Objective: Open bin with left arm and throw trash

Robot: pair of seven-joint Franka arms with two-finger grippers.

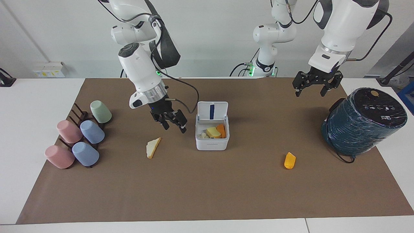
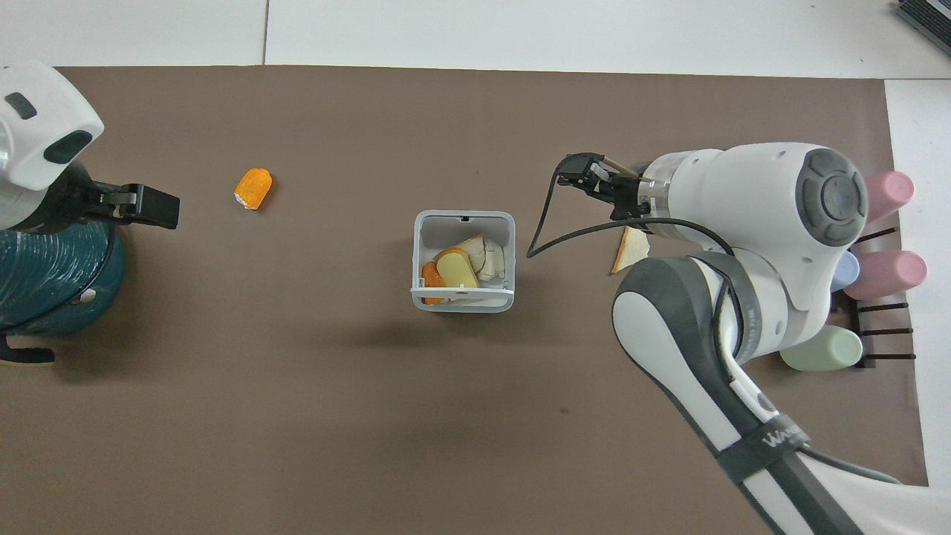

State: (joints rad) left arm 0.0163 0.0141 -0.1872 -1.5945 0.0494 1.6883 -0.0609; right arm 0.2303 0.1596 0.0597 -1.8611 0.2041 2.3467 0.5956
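White plastic, the bin (image 1: 212, 137) sits mid-mat with its hinged lid (image 1: 212, 111) standing upright on the side nearer the robots, a blue strip running down the lid's inner face. Inside lie a yellow block (image 1: 213, 132), an orange piece (image 1: 221, 130) and some pale scraps. Faint lettering marks the bin's outer wall, too small to read.

Beside the bin toward the right arm's end, a pale bread-like triangle (image 1: 153, 147) lies flat on the brown mat (image 1: 207, 194). The right claw (image 1: 172, 123) hangs over the mat between that triangle and the bin, fingers spread and holding nothing. Toward the left arm's end, well apart from the bin, an orange wedge (image 1: 289, 160) lies alone with open mat all around it.

The left claw (image 1: 313, 88) hangs spread and empty over the mat near the dark teal cylinder (image 1: 364, 121), which sits tilted at the mat's edge at the left arm's end. Small white icons dot its black top; none can be read. At the right arm's end, pastel cups (image 1: 81, 137) rest on a dark rack (image 1: 78, 113). The mat's broad stretch farthest from the robots is bare up to the white tabletop (image 1: 32, 106). Partly hidden white lettering shows on the right arm's dark band in the overhead view.
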